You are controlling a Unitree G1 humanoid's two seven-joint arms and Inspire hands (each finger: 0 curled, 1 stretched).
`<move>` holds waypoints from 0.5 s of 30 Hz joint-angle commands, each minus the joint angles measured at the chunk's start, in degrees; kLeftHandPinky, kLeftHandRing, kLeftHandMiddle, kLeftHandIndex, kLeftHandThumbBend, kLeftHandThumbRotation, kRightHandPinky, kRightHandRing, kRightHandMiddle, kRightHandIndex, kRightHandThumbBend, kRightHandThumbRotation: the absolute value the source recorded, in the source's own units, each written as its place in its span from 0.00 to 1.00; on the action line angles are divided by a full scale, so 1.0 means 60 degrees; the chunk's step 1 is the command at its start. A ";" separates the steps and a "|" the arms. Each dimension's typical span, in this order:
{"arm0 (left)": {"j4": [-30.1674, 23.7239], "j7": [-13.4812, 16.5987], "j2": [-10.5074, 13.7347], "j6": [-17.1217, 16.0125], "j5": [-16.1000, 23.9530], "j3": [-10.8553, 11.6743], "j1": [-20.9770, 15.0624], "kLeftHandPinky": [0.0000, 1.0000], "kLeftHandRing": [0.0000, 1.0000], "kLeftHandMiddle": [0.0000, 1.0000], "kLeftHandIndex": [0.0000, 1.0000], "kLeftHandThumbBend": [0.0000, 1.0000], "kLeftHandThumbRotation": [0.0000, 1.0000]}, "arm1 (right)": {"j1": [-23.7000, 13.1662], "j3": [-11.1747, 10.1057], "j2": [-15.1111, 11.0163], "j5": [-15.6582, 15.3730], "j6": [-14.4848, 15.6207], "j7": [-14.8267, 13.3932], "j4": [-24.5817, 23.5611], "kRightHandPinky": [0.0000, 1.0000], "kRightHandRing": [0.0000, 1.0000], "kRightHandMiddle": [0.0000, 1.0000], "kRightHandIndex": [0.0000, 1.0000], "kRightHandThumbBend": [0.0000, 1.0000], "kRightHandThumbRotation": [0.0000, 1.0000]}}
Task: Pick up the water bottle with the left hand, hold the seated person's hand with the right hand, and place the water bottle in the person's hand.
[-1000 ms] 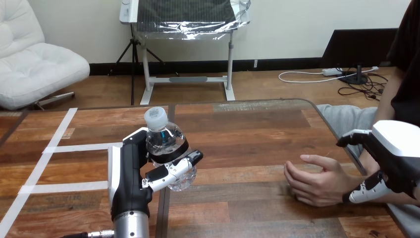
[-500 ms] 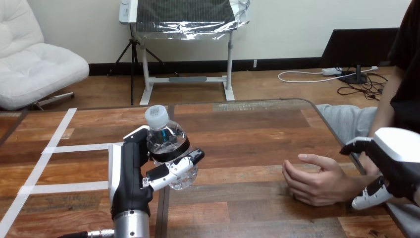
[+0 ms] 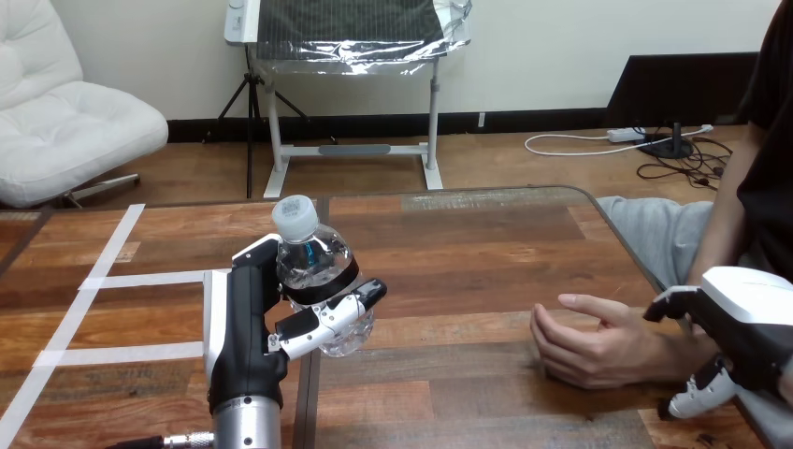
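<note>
Wood-planked counter (image 3: 468, 253) stretches ahead, and above its left part the left robot hand (image 3: 245, 323) is clenched round a small clear plastic water bottle with a white cap (image 3: 313, 267), holding it upright. Well apart to the right, the person's hand (image 3: 589, 346) rests half-curled on the counter, with the right robot hand (image 3: 748, 304) at its wrist (whether it truly grips, I cannot tell). An unsteadied wrist could shift as the bottle arrives. The curled palm leaves little room, so the rounded bottle might tip or roll off.
</note>
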 commanded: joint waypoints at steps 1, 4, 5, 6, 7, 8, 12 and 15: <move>-0.0576 0.0016 -0.0056 -0.0332 -0.0029 0.0011 -0.0361 0.35 0.40 0.45 0.43 0.71 0.00 | -0.0810 0.0061 -0.0507 -0.0032 -0.0115 -0.0050 0.0080 0.76 0.82 0.83 0.79 0.81 0.00; -0.0559 -0.0004 -0.0046 -0.0363 -0.0047 0.0016 -0.0368 0.35 0.40 0.45 0.43 0.71 0.00 | -0.0845 0.0112 -0.0537 -0.0040 -0.0155 -0.0107 0.0224 0.75 0.81 0.83 0.78 0.81 0.00; -0.0549 -0.0004 -0.0044 -0.0374 -0.0049 0.0019 -0.0374 0.35 0.40 0.45 0.43 0.71 0.00 | -0.0846 0.0114 -0.0541 -0.0009 -0.0184 -0.0147 0.0261 0.74 0.81 0.82 0.78 0.81 0.00; -0.0543 -0.0004 -0.0043 -0.0382 -0.0049 0.0022 -0.0377 0.35 0.40 0.45 0.43 0.71 0.00 | -0.0847 0.0118 -0.0547 0.0015 -0.0203 -0.0175 0.0288 0.74 0.80 0.82 0.78 0.81 0.00; -0.0534 0.0007 -0.0029 -0.0394 -0.0014 0.0017 -0.0388 0.35 0.40 0.44 0.43 0.71 0.00 | -0.0929 0.0207 -0.0577 -0.0029 -0.0227 -0.0188 0.0496 0.72 0.79 0.82 0.78 0.81 0.00; -0.0529 0.0016 -0.0020 -0.0400 0.0014 0.0014 -0.0395 0.35 0.40 0.44 0.43 0.71 0.00 | -0.0992 0.0273 -0.0599 -0.0069 -0.0237 -0.0190 0.0644 0.73 0.80 0.82 0.78 0.81 0.00; -0.0552 -0.0006 -0.0052 -0.0343 -0.0028 0.0018 -0.0394 0.35 0.40 0.44 0.43 0.71 0.00 | -0.1083 0.0404 -0.0732 -0.0109 -0.0439 -0.0212 0.0931 0.73 0.80 0.81 0.78 0.80 0.00; -0.0592 0.0000 -0.0048 -0.0240 0.0021 0.0014 -0.0388 0.35 0.40 0.44 0.43 0.71 0.00 | -0.1148 0.0428 -0.0692 -0.0088 -0.0417 -0.0251 0.1091 0.73 0.80 0.81 0.78 0.79 0.00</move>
